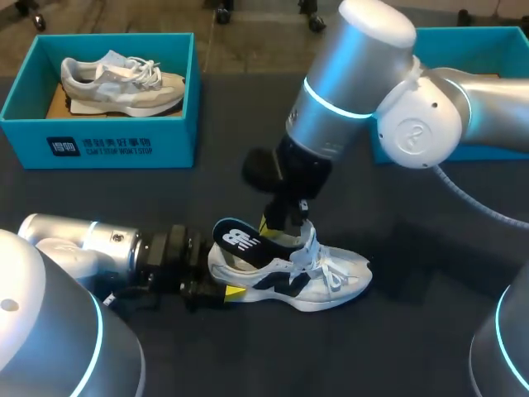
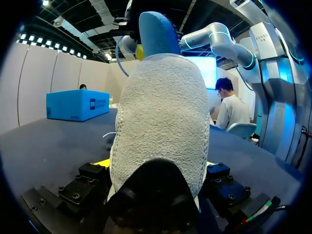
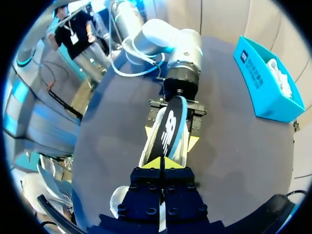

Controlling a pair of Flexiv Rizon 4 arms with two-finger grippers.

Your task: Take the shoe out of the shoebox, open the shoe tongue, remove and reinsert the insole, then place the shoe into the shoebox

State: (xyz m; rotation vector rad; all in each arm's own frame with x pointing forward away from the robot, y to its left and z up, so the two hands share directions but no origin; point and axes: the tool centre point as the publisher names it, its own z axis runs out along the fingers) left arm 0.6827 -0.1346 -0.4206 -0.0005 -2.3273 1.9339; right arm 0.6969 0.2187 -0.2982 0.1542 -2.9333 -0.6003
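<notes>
The shoe (image 1: 307,279) lies low in the middle of the frame, on the surface. Your left end effector (image 1: 216,290) holds its heel tight. Your right end effector (image 1: 281,228) pinches the insole (image 1: 242,241), which sticks half out. Move it slowly, straight along the shoe.

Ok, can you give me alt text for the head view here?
A white sneaker sits on the dark table, its heel gripped by the left gripper, while the right gripper, from above, pinches the dark insole that stands half out of the shoe. Behind, at the left, an open blue shoebox holds a second sneaker.
</notes>
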